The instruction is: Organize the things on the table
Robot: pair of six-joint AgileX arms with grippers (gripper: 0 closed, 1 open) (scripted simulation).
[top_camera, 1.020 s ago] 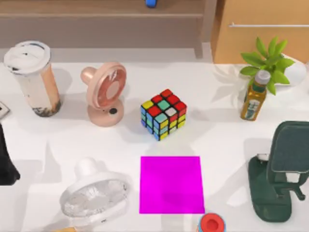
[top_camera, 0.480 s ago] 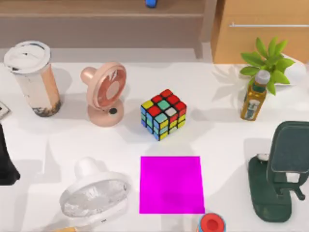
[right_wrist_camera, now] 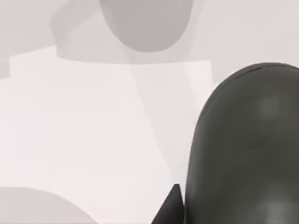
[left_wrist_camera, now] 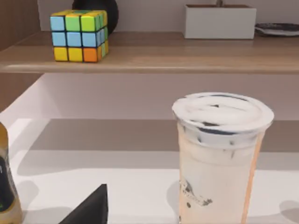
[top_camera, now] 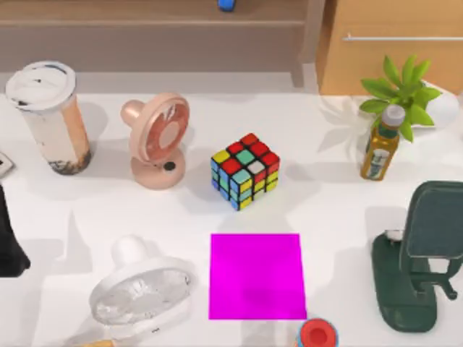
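The tall drink cup (top_camera: 49, 117) with its white lid stands upright at the table's (top_camera: 325, 210) back left. The left wrist view looks at this cup (left_wrist_camera: 219, 158) from the side, with a black tip of my left gripper (left_wrist_camera: 91, 207) low in front of it and apart from it. My left arm (top_camera: 9, 242) is a black shape at the table's left edge. A corner of the smartphone (top_camera: 3, 165) peeks in just behind it. The dark grey oval mouse (right_wrist_camera: 243, 149) is held above the white top in my right gripper (right_wrist_camera: 171, 207).
A pink fan (top_camera: 155, 141), Rubik's cube (top_camera: 246, 170), magenta square (top_camera: 257, 276) and white fan (top_camera: 141, 289) fill the middle. A bottle (top_camera: 381, 144), plant (top_camera: 401, 90) and dark green stand (top_camera: 419, 253) are at the right. A red-capped item (top_camera: 317, 334) sits at the front.
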